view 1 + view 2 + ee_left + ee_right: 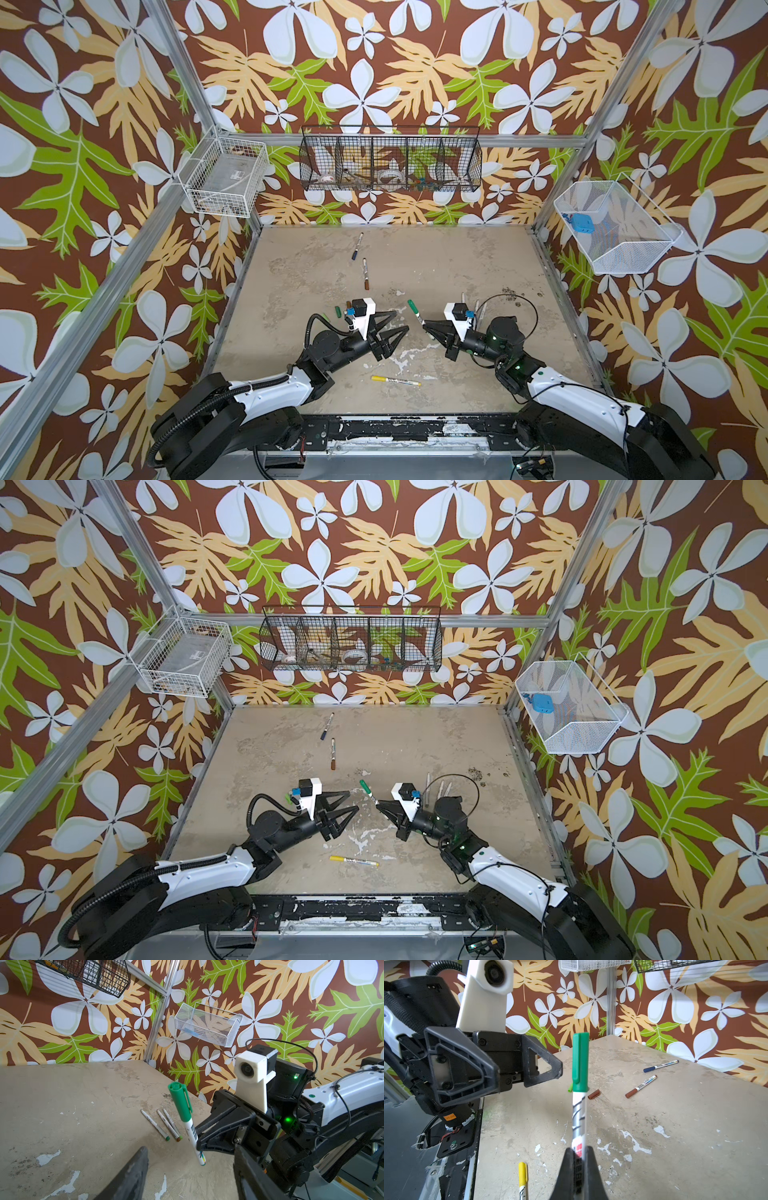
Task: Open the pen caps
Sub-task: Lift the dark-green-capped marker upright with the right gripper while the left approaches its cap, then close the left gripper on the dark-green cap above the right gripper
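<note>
- Grips with the right gripper (424,326) (579,1152) the green marker (579,1118) by its white printed barrel. Fingers (590,1169) pressed narrow on it, with the short tail end coming out past them in the left wrist view.
- Carries the green pen cap (412,305) (364,785) (179,1103) seated on the upper end of this marker, lifted over the table (457,270) and tilted up and away from the right gripper in both top views.
- Points the left gripper (401,321) (353,800) toward the middle, fingers (557,1068) spread wide with nothing between them. Near the green pen cap, but apart from it.
- Flat on the table near the front edge: the yellow marker (397,380), with the yellow cap (378,378) on it.
- Toward the back of the table, near each other: the blue marker (357,246) with the blue cap (652,1068) on, and the brown marker (365,272) with the brown cap (631,1093) on.
- Loose on the table beside the left arm: a separate brown cap (593,1094) and a light green cap (570,1087), the latter partly hidden behind the green pen cap in the right wrist view.
- Side by side next to the right arm: three uncapped markers (168,1125).
</note>
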`<state>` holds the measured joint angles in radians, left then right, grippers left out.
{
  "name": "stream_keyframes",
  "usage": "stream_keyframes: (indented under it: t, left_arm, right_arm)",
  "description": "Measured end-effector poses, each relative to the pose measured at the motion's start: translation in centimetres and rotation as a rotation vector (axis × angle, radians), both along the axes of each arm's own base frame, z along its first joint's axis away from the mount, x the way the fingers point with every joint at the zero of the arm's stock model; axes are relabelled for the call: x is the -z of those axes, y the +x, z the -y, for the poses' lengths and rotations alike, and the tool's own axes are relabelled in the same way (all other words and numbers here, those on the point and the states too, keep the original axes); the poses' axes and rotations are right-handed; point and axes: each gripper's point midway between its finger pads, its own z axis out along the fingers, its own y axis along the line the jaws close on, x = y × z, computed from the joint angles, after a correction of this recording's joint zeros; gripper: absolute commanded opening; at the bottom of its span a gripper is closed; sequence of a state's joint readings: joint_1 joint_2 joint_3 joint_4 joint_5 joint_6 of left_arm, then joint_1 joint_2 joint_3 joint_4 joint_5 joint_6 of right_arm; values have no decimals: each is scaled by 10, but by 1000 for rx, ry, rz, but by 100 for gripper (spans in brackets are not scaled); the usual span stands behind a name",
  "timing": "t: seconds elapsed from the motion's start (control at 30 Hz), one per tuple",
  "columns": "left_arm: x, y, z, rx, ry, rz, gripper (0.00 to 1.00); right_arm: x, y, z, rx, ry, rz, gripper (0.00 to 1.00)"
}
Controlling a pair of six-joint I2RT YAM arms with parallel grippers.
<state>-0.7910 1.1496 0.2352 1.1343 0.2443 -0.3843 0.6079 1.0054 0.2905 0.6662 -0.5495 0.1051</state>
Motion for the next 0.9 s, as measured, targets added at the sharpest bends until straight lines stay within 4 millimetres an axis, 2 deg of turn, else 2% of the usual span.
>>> stream_keyframes:
  t: [0.27,0.57,0.9]
  left_arm:
    - [-17,-1,-5,-17,-30,20,68]
    - [6,19,-10,-51,-4,-92,64]
    - [8,17,-9,-25,-10,-109,59]
  right_arm:
    - [3,-6,-11,-43,-28,7,0]
    - [4,-13,-18,-76,-44,30,0]
    - [8,-15,-25,-99,-67,17,0]
